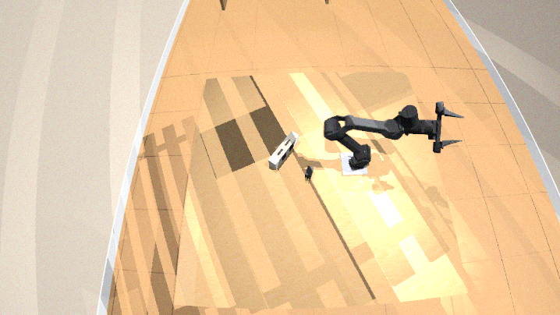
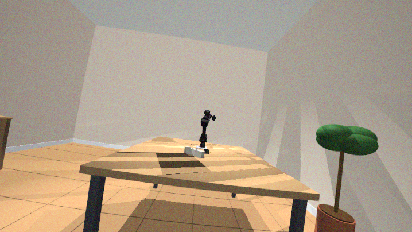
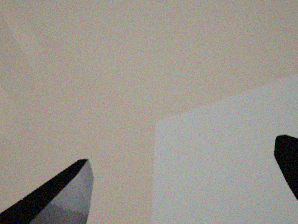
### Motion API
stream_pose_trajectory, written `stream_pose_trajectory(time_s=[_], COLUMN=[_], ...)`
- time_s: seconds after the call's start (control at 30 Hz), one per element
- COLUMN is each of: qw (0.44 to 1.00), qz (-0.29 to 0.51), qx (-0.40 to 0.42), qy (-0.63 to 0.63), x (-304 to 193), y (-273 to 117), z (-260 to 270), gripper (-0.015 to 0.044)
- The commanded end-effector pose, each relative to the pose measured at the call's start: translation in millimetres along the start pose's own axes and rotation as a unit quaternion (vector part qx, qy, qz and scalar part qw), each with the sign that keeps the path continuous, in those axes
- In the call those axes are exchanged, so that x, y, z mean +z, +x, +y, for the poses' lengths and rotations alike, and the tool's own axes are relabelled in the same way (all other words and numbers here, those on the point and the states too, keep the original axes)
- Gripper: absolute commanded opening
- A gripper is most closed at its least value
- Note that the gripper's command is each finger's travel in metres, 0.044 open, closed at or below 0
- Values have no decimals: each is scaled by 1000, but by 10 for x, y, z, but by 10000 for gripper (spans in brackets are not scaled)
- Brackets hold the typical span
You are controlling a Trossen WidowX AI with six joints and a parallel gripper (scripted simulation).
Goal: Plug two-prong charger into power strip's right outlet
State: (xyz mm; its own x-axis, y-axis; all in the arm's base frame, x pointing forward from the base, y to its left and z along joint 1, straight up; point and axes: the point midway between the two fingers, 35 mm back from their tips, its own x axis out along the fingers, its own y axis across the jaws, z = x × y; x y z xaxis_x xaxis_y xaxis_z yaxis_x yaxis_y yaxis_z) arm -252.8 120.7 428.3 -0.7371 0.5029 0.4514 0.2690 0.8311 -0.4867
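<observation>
The white power strip (image 1: 274,161) (image 2: 198,153) lies at a slant on the table, with dark outlet openings along its top and dark patches on its side facing the arm. The small black charger (image 1: 309,171) (image 2: 206,151) lies on the table beside the strip, on the arm base's side; its thin prongs point toward the bottom of the top view. My gripper (image 1: 462,129) (image 3: 184,157) is open and empty, raised high and facing away from strip and charger. The wrist view shows only the two fingers against walls and ceiling. Individual outlet slots are too small to tell.
The arm's white base plate (image 1: 345,169) is to the right of the charger in the top view. The wooden table (image 2: 247,189) has its near edge in the exterior view. A potted plant (image 2: 347,139) stands beyond the table's right side, and a wooden cabinet (image 2: 4,138) at far left.
</observation>
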Motion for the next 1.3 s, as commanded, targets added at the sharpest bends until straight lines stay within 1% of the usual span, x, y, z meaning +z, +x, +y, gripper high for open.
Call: stream_pose_trajectory(time_s=[0.0,0.03,0.63,1.27], qw=[1000,1000,993,972], qz=[0,-1,-11,-5], qx=[1,4,116,236], qy=[0,0,-1,16], x=[0,1,-14,-152], y=[2,7,117,46], z=[6,24,708,1452], gripper=[426,440,440,440])
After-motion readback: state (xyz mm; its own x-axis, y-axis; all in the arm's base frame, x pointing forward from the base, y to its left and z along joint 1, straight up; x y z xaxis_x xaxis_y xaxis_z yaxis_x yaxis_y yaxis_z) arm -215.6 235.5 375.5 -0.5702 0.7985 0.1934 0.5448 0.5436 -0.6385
